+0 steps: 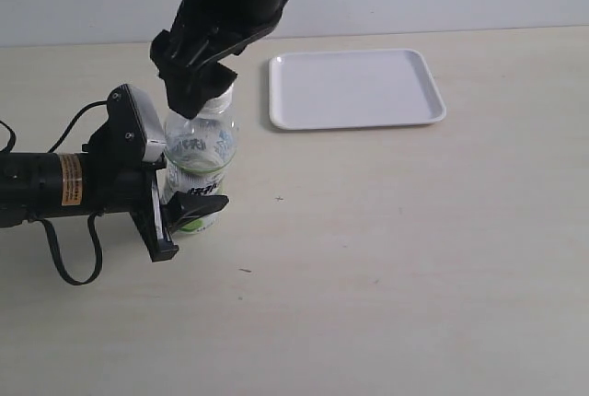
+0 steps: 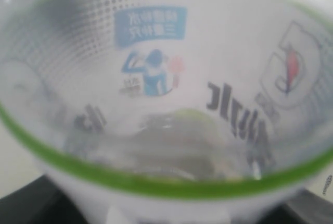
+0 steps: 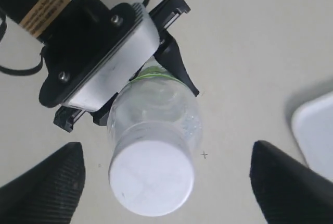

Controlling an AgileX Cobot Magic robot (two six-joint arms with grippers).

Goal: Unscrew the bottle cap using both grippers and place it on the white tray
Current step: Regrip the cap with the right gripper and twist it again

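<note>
Between the left pincer's (image 1: 187, 215) closed jaws stands the bottle (image 1: 202, 143), gripped low on its body, upright on the table (image 1: 414, 258). Its white-and-green label carries dark Chinese characters. In the left wrist view they show reversed through the clear wall, beside a blue panel (image 2: 151, 26) of white characters and above a green band (image 2: 156, 185). Whether the bottle holds liquid I cannot tell. Behind this pincer, a yellow label (image 1: 70, 180) on the arm bears print too small to read. Directly under the right pincer (image 1: 204, 92) sits the bottle cap (image 3: 151, 179), on the bottle's neck; this pincer gapes wide, its fingers (image 3: 49, 185) clear of the cap on either side. The white tray (image 1: 354, 87) lies flat, well apart from both pincers.
</note>
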